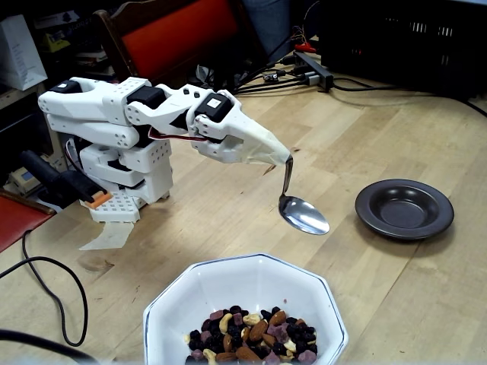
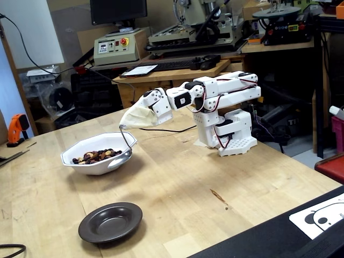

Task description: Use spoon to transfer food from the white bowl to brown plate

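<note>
My gripper [image 1: 286,157] [image 2: 122,126] is shut on the thin handle of a shiny metal spoon [image 1: 303,214] [image 2: 127,151], which hangs down with its oval bowl empty above the table. In a fixed view the spoon hangs between the white bowl [image 1: 190,289] and the brown plate [image 1: 404,207], above the bowl's far rim. The white octagonal bowl [image 2: 86,164] holds the food [image 1: 251,334] [image 2: 95,156], a mix of nuts and dark raisins. The small dark brown plate [image 2: 110,221] lies empty on the wood.
The arm's white base [image 1: 122,171] [image 2: 228,131] stands on the wooden table. A black cable [image 1: 53,296] loops at the table's left edge. A red chair [image 1: 175,34] and cables lie behind. Workshop benches and machines fill the background [image 2: 177,37].
</note>
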